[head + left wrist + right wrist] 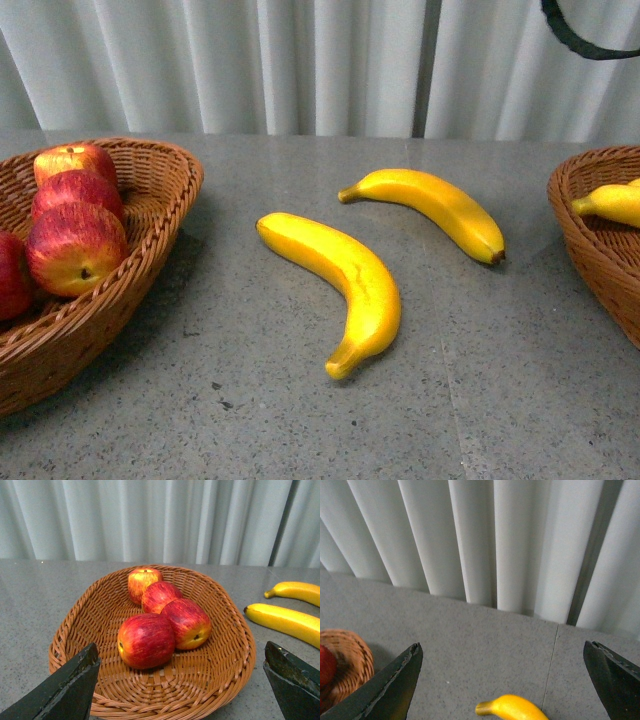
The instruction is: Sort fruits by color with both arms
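Two yellow bananas lie on the grey table between the baskets, a near one (340,285) and a far one (430,207). Several red apples (75,245) sit in the wicker basket (150,190) at the left. Another banana (610,203) rests in the right basket (590,250). Neither arm shows in the front view. My left gripper (182,682) hangs open above the near rim of the apple basket (220,675), with the apples (147,640) beyond it. My right gripper (502,680) is open over bare table, a banana lying well below and ahead of its fingers.
White pleated curtains (320,60) close off the back of the table. A black cable (585,35) loops at the top right. A seam in the tabletop (551,665) runs away from the right gripper.
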